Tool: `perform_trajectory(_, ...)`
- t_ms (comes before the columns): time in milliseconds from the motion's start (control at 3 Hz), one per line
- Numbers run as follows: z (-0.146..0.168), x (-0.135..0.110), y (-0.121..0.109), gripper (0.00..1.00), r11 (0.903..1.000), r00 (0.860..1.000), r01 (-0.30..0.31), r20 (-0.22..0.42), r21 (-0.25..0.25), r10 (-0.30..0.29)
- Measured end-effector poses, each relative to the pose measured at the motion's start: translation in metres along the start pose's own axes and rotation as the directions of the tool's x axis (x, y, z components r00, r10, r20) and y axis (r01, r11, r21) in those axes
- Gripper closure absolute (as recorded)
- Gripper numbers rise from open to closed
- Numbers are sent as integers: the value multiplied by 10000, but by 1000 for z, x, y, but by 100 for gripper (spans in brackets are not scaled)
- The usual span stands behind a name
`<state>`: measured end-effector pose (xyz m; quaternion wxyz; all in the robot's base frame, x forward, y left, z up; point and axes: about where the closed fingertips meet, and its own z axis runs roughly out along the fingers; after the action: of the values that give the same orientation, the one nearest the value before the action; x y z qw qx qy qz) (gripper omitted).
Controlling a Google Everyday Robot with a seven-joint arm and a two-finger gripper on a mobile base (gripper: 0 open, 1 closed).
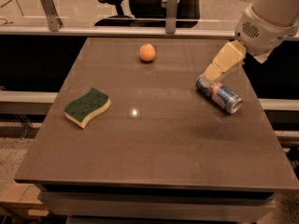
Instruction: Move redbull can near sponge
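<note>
Slim metal redbull can (218, 94) on its side, right of smooth brown table (154, 153). Tan claw (211, 74) at its far end, fully open. Wavy foam sponge (87, 107) left.
</note>
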<state>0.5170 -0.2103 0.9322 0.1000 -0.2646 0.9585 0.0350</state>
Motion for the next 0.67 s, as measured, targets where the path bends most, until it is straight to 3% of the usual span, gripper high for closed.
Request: perform_trajectory(667,31,-9,-19,0,9994,9977,-332,-590,-57,328)
